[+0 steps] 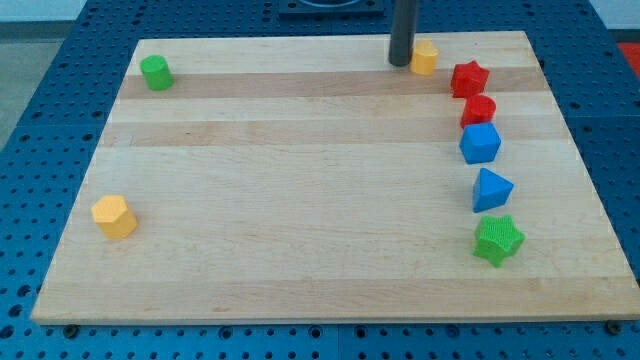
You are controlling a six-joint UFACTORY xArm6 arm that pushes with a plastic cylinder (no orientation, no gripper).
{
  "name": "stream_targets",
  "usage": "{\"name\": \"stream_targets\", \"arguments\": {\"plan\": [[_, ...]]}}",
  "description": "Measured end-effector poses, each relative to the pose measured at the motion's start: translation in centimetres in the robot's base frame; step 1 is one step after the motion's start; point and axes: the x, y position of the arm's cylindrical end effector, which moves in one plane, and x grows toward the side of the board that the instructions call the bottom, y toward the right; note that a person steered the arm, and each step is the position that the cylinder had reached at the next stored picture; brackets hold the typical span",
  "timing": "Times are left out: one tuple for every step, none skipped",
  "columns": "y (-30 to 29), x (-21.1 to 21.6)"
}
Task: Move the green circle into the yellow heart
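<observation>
Tip (pixel 402 64) touching yellow heart (pixel 425 57) at tabletop's (pixel 300 200) 12 o'clock edge; plain rod end effector, grasping nothing. Green circle (pixel 155 72) far off at 9 o'clock from tip, near top-left corner.

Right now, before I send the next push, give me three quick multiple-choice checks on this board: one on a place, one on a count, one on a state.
1. Where is the green circle?
A. view's top left
B. view's bottom right
C. board centre

2. How many blue blocks are there?
A. one
B. two
C. three

3. How does my tip stand to the yellow block at the top?
A. far across the board from it
B. right beside it, on its left
C. resting on top of it

Key: 1 A, it sits alone near that corner. 2 B, a blue cube and a blue triangular block. 3 B, the rod ends next to that block's left side.
</observation>
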Motion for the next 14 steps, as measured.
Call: {"name": "stream_targets", "arguments": {"plan": [[2.7, 0.0], [3.5, 0.0], [2.1, 0.0], [-8.5, 4.1], [-22.1, 9.5], [-36.1, 9.9], [-41.6, 6.7], [-39.1, 5.1], [-38.6, 2.0], [-33.6, -0.2], [-27.6, -1.8], [-24.8, -2.1], [-17.5, -2.1], [-9.7, -2.1]]}}
